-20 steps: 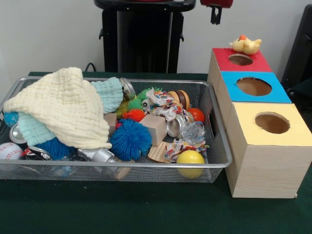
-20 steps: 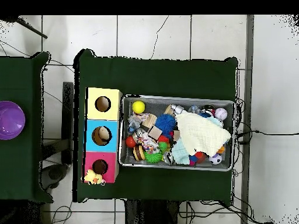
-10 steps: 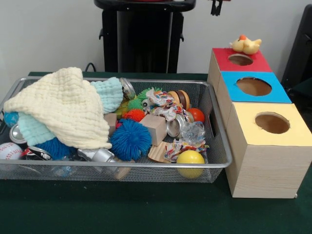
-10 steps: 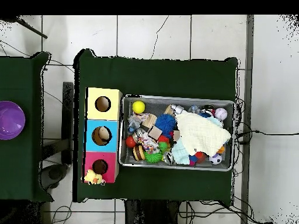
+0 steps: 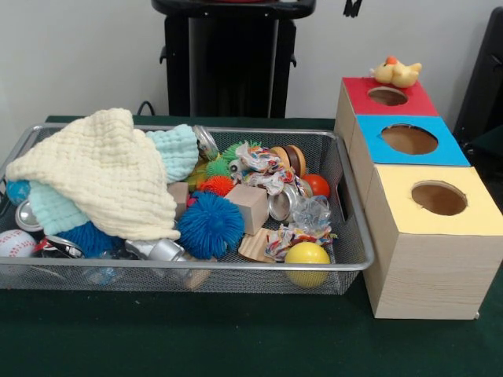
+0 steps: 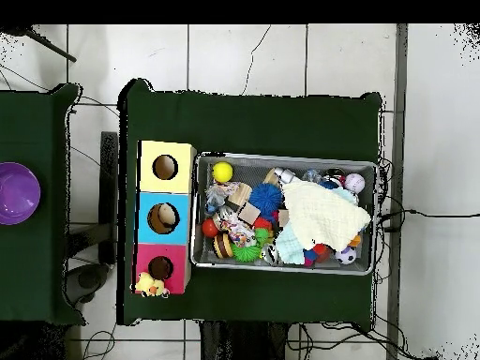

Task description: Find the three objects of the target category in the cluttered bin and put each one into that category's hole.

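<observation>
Hanging at the front view's top edge, our gripper (image 5: pixel 351 8) shows only dark tips, well above the red box (image 5: pixel 389 96) and up and back from the bin (image 5: pixel 357 263); they are closed. A duck (image 5: pixel 395 72) sits on the red box's far rim, which we judge marks the target category. No second duck shows in the bin; a cloth (image 5: pixel 106 173) covers the end farthest from the red box, so targets may lie under it. We cannot give their heading or long axis. The cloth's long axis runs along the bin.
</observation>
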Controlling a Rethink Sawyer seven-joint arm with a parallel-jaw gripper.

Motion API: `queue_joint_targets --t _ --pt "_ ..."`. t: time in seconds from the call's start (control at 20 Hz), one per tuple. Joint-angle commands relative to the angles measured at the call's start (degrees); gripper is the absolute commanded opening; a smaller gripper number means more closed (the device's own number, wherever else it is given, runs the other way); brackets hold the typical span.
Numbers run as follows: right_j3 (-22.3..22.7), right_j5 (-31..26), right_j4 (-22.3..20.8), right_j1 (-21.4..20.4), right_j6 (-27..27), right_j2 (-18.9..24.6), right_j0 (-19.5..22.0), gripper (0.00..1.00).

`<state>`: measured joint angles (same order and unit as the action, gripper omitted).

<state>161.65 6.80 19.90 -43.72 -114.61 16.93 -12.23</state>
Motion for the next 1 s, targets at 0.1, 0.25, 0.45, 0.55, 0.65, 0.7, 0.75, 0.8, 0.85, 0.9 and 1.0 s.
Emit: queue_joint_targets --t 0.1,0.25,0.45,0.55,0.65,0.7,0.75,0.8,0.85,0.9,1.0 --pt "-9.2 -0.8 7.5 0.5 -20.8 1.6 -2.5 0.00" --pt "-11.0 -0.5 9.6 2.0 -21.2 -0.3 -6.1 0.00" --pt "-13.2 -0.9 11.9 3.2 -21.9 -1.6 -9.8 0.00" --pt "-13.9 -1.7 13.1 3.3 -21.9 -2.1 -11.3 0.00" --pt "-14.8 -2.1 13.9 3.6 -21.3 -2.7 -12.4 0.00" --pt "-15.0 -1.9 14.1 3.8 -21.5 -2.6 -12.6 0.00" --pt "-15.3 -2.2 14.4 3.8 -21.4 -2.7 -12.9 0.00" --pt "-15.5 -2.5 14.8 3.8 -21.3 -2.8 -13.2 0.00" --pt "-15.5 -2.6 15.1 3.8 -21.6 -2.6 -13.3 0.00" --pt "-15.6 -2.6 15.4 3.7 -21.8 -2.6 -13.4 0.00" --pt "-15.9 -3.2 16.0 3.5 -21.6 -2.8 -13.9 0.00"
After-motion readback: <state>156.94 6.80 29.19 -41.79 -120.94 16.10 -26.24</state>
